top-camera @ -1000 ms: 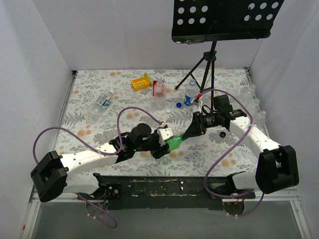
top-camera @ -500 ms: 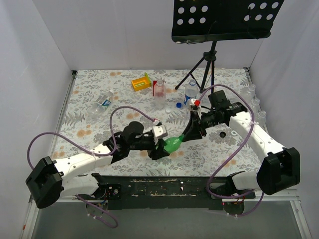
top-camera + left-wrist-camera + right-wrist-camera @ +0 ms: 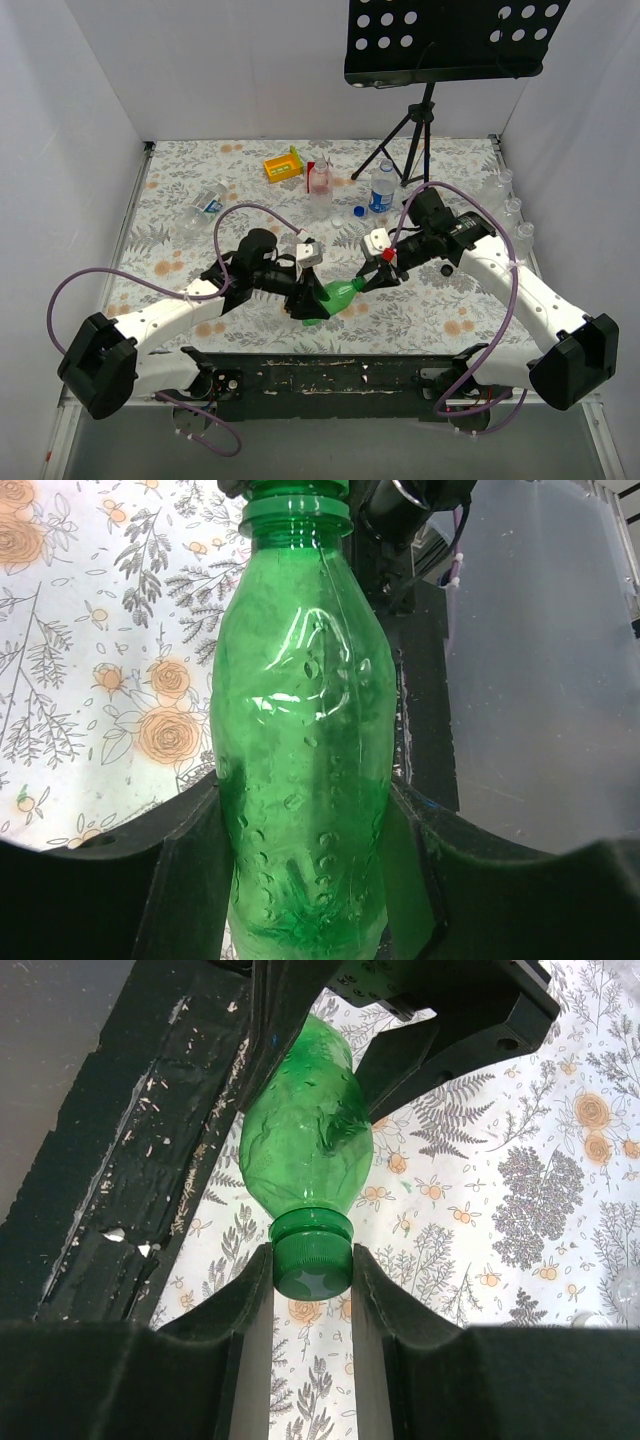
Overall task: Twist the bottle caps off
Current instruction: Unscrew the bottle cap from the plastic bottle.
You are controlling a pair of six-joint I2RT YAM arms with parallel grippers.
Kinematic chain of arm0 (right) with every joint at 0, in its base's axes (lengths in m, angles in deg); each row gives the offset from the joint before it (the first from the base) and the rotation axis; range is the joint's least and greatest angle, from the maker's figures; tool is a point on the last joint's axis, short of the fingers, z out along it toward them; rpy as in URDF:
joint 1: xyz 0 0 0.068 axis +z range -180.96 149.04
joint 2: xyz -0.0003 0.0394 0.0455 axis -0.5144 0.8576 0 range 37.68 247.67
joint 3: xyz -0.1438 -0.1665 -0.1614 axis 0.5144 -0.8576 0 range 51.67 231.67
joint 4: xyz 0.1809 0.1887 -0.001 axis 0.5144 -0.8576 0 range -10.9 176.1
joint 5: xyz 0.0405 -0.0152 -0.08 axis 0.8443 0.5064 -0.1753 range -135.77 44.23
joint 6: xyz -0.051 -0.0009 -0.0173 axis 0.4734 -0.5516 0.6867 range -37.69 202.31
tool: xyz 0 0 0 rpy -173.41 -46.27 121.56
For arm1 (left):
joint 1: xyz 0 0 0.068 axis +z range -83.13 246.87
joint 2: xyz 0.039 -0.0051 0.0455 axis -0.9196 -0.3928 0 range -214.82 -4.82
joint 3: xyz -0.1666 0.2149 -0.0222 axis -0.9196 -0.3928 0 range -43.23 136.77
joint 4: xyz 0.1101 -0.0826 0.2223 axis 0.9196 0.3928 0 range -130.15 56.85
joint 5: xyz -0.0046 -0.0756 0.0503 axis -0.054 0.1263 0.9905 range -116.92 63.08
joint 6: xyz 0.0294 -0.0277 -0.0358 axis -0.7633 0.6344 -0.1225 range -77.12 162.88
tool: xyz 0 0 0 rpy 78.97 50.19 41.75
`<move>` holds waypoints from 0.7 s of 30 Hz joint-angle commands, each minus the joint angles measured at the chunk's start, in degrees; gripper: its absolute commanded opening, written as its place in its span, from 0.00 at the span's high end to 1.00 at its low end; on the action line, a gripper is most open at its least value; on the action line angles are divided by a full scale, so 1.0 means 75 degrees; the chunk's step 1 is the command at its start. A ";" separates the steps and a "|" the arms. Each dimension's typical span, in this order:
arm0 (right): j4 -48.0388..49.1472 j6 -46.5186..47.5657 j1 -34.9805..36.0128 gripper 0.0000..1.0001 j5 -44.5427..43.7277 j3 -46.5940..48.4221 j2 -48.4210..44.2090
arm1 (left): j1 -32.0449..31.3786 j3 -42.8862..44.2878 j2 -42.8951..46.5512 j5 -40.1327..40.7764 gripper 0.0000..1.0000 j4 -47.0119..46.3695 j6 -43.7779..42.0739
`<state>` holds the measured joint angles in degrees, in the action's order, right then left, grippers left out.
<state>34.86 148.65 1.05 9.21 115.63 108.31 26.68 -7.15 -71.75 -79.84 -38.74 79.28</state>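
A green bottle [image 3: 338, 293] is held above the table's near middle, its neck pointing right. My left gripper [image 3: 306, 303] is shut on the bottle's body [image 3: 305, 740], one finger [image 3: 190, 880] on each side. My right gripper [image 3: 372, 281] is shut on the bottle's green cap [image 3: 312, 1265], whose ribbed sides sit between the two pads [image 3: 255, 1305]. The cap sits on the neck of the green bottle [image 3: 305, 1150]. Farther back stand a pinkish bottle [image 3: 319, 178] and a clear blue-labelled bottle [image 3: 383, 187]; another clear bottle [image 3: 203, 207] lies at the left. A loose blue cap [image 3: 360, 211] lies between them.
A yellow and red box [image 3: 283, 165] sits at the back. A black tripod [image 3: 408, 150] carrying a perforated black plate [image 3: 450, 40] stands at the back right. Clear bottles [image 3: 512, 210] line the right wall. The dark base rail [image 3: 320, 375] runs along the near edge.
Both arms shifted a little to the left and nearer with the green bottle. The right wrist has turned about the cap, its white housing now on top.
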 commanded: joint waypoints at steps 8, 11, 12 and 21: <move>0.0936 -0.2256 -0.0248 0.38 -0.0628 -0.0068 0.0016 | 0.0014 0.0253 0.0300 0.1044 0.95 0.0621 -0.0810; 0.1101 -0.2844 -0.0540 0.21 -0.0067 -0.0056 0.0016 | -0.0033 0.0159 0.0428 0.1372 0.95 0.0702 -0.0916; 0.1172 -0.3020 -0.0634 0.17 0.0097 -0.0068 -0.0007 | -0.0044 0.0136 0.0452 0.1478 0.95 0.0737 -0.0951; 0.2014 -0.4204 -0.1536 0.11 0.0977 -0.0874 -0.0627 | -0.0267 -0.0040 0.0944 0.2567 0.94 0.0785 -0.1080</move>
<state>45.26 123.39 -8.06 11.66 112.22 107.45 25.85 -7.20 -67.40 -65.68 -33.01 72.85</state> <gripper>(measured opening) 0.885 0.486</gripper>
